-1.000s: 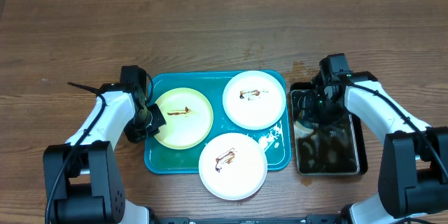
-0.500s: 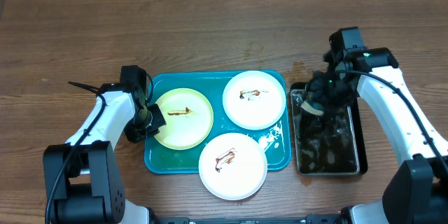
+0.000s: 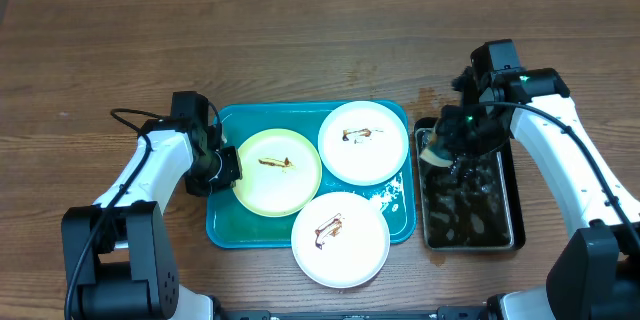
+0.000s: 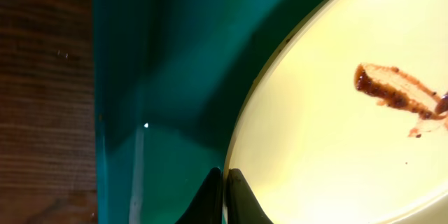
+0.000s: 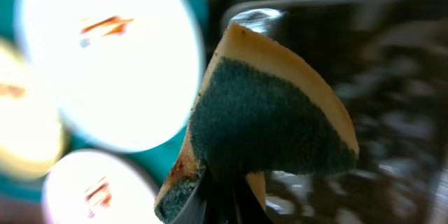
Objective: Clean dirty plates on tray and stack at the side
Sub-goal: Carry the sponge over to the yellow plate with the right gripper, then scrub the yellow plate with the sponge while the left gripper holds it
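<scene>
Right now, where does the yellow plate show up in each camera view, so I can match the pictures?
Overhead: the yellow plate lies in the left half of the teal tray.
Left wrist: the plate fills the right side, with the tray to its left.
Right wrist: the plate is a blurred patch at the left edge.
Shared landmark: the teal tray, seen in all three.

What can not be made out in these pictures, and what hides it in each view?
- Overhead view: contents of black tray lost in dark reflections.
- Left wrist view: yellow-green plate cut off by the frame edges.
- Right wrist view: white plates blurred and overexposed; sponge covers part of black tray.
</scene>
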Available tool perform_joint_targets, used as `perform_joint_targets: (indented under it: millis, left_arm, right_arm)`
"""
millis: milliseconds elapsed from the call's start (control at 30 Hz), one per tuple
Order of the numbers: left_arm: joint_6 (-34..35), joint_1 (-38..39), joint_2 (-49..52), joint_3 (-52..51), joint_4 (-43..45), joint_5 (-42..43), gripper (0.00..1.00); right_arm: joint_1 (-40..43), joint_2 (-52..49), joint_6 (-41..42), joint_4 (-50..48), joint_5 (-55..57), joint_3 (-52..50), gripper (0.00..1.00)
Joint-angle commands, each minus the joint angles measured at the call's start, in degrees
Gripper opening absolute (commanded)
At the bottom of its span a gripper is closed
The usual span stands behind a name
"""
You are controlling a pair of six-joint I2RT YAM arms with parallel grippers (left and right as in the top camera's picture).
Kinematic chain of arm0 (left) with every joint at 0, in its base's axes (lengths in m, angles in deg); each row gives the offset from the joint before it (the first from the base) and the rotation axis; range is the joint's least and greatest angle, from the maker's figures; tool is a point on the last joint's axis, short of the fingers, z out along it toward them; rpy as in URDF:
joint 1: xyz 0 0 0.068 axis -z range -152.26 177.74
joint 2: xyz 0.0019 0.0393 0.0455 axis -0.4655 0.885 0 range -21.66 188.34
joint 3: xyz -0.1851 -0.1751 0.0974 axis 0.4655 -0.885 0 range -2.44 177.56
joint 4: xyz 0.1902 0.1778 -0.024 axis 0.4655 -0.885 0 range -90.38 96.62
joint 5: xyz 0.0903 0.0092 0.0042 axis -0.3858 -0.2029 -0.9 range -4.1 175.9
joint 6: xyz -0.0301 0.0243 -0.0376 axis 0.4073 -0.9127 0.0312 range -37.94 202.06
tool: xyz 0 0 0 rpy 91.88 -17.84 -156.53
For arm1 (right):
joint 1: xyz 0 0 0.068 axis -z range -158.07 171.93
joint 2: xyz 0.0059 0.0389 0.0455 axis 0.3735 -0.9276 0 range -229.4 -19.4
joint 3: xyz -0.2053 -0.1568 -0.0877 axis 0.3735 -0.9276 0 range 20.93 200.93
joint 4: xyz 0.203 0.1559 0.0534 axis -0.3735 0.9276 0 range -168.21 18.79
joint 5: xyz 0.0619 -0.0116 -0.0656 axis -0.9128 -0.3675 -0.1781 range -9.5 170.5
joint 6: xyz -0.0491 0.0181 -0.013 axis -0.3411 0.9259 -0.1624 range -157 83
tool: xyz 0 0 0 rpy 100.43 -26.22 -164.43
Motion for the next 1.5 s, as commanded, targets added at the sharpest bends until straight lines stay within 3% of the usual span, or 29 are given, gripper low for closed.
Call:
perform_joint_targets:
  millis: [0,167,500,1067,1467]
  left_arm:
    - [-2.7,0.4,0.2,0.8,0.2,2.0,0.04]
    - [-2.7,0.4,0.2,0.8,0.2,2.0,0.04]
    - [-2.2,0.4,0.2,0.8,0.3,2.0,0.04]
    - [-2.0,0.4,0.2,0.8,0.2,2.1,0.04]
    - [-2.0,0.4,0.2,0.8,0.2,3.9,0.04]
  right_arm:
    - [-2.3,1.0,-8.6,-0.8,-15.3,0.7,0.04]
    - [-10.1,1.0,-7.8,-8.5,-24.3,0.7,0.04]
    - [-30.0,-3.1,9.3,-29.9,-20.9,0.7,0.04]
    - [-37.6,-20.2,18.2,-55.1,-19.5,0.7,0.04]
    - [-37.9,-24.8,22.3,-62.2,-14.8,0.7,0.04]
